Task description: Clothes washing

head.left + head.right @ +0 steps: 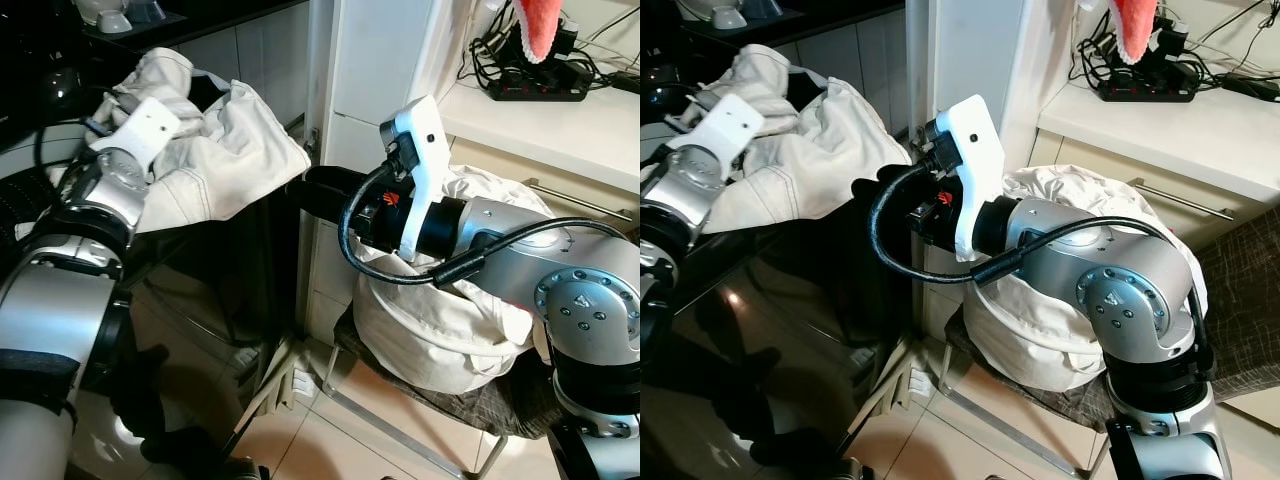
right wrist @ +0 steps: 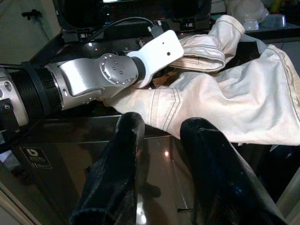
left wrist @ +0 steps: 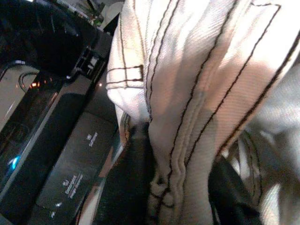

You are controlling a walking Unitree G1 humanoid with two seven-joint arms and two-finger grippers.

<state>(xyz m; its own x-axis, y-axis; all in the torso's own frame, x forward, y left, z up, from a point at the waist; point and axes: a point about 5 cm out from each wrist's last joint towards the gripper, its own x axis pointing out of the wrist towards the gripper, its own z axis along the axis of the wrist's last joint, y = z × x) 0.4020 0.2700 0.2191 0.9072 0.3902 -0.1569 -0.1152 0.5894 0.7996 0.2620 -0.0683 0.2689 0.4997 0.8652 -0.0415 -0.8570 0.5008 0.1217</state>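
Cream cotton garment (image 1: 215, 150), one item, draped over the top edge of a dark glossy washing machine (image 2: 93, 154) on my left; seams and dark stitching show close up in the left wrist view. My left gripper (image 3: 176, 187) has both black fingers closed around a fold of it; its fingertips are buried in the cloth, and from the head camera the fingers are hidden behind the white wrist housing. My right gripper (image 2: 161, 154) hangs near the machine's front with fingers (image 2: 117, 168) moderately apart, nothing between them, apart from the garment above. Second lot: a pale laundry heap (image 1: 440, 330) on a chair (image 1: 400, 425) beside a white cabinet (image 1: 370, 70), largely blocked by my right arm. Power strip (image 1: 535, 85) with tangled cables on the counter (image 1: 560, 130); a pink cloth (image 1: 540, 25) above is cut off by the frame edge.
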